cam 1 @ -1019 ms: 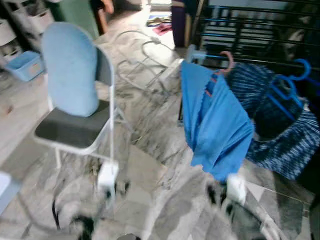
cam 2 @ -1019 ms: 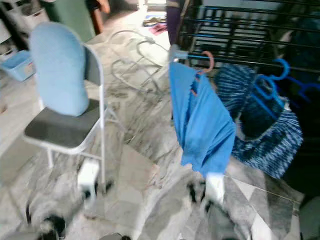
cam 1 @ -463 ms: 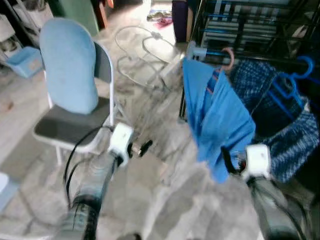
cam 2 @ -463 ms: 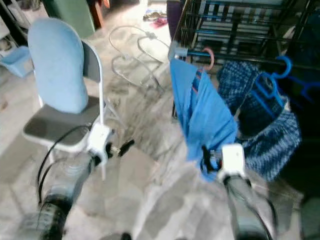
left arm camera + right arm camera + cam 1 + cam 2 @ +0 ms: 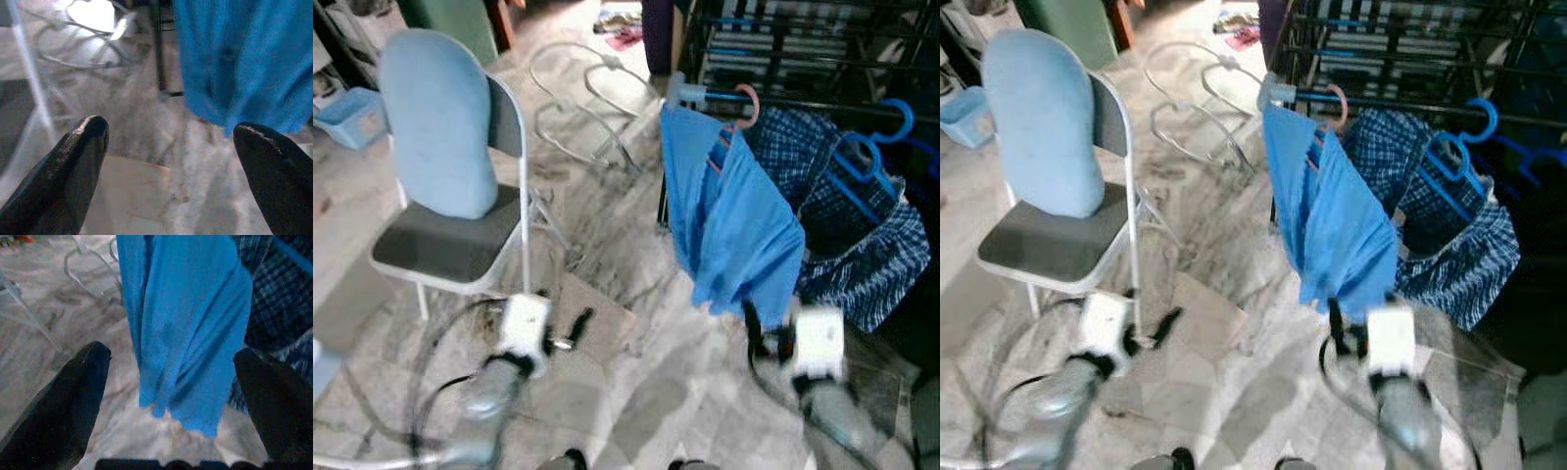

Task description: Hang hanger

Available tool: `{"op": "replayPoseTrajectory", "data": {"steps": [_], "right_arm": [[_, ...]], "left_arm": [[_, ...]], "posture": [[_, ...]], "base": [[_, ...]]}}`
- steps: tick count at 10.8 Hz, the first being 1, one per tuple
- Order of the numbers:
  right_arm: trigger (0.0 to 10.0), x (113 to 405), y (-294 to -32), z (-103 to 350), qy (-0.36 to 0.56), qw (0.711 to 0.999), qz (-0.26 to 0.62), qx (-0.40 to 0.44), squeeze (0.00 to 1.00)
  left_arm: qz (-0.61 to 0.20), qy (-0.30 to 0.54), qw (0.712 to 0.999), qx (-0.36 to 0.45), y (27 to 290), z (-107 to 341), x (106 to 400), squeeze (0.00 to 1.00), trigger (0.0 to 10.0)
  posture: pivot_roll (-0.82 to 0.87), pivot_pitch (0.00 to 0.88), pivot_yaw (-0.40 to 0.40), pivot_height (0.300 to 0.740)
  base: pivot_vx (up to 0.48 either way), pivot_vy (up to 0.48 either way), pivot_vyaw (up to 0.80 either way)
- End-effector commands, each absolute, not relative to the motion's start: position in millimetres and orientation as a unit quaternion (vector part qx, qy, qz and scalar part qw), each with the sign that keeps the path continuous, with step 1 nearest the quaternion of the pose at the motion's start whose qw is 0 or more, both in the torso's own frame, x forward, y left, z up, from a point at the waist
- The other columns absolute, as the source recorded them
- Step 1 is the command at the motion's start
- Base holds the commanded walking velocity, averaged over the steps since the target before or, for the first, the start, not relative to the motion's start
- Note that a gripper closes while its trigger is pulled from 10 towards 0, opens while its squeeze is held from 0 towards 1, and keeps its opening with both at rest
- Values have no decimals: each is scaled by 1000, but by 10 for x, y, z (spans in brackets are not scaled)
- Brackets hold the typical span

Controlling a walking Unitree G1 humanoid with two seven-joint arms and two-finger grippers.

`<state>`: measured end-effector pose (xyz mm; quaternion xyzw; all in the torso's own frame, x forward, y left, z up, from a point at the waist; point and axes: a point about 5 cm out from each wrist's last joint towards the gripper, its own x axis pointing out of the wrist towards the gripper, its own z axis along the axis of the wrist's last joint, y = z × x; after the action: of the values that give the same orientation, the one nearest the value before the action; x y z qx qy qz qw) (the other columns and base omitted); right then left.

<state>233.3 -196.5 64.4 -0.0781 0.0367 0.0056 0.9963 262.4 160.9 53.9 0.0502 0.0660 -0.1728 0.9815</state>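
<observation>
You are looking down at a grey marble floor (image 5: 636,392). Both arms reach forward low in the frame, and both look blurry.

Your left pincer (image 5: 576,326) is in the lower left part of the frame, just past the front leg of the chair (image 5: 450,196). In the left wrist view its two black fingers (image 5: 73,171) stand wide apart with nothing between them. Your right pincer (image 5: 756,328) is in the lower right, just under the bottom edge of the bright blue shirt (image 5: 729,225). In the right wrist view its fingers (image 5: 68,401) are also wide apart and empty, and the blue shirt hangs right ahead of them.

The blue shirt hangs on a pink hanger (image 5: 744,103). The hook of that hanger sits over a bar of the dark drying rack (image 5: 783,59) in the upper right of the frame. Just to the right of it, a dark blue checked cloth (image 5: 852,235) hangs on a blue hanger (image 5: 867,166) on the same rack.

The chair stands in the upper left, with a grey seat and a light blue cover over its back. A light blue basket (image 5: 347,116) sits on the floor at the far left edge. White wire hangers (image 5: 587,98) lie on the floor at the top middle.
</observation>
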Motion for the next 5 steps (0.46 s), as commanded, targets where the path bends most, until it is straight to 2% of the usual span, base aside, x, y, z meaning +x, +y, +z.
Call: {"op": "replayPoseTrajectory", "data": {"steps": [1,2,4,5], "right_arm": [[10000,2312,-1923,721,24,996,2,-87,0],[10000,2266,-1916,713,29,996,-3,-86,0],[10000,2379,-1890,752,24,996,-4,-84,0],[10000,2453,-1898,840,11,996,-6,-88,0]], "left_arm": [[-149,80,985,46,1684,515,2565,0,10000],[-129,87,988,23,1695,477,2522,0,10000],[-145,84,986,-4,1641,455,2588,0,10000],[-183,78,980,-11,1533,502,2657,0,10000]], "posture": [[-125,182,70,740],[-129,190,69,740],[-124,198,68,740],[-121,195,68,740]], "base": [[0,0,0],[0,0,-800],[0,0,-800],[311,0,-800]]}}
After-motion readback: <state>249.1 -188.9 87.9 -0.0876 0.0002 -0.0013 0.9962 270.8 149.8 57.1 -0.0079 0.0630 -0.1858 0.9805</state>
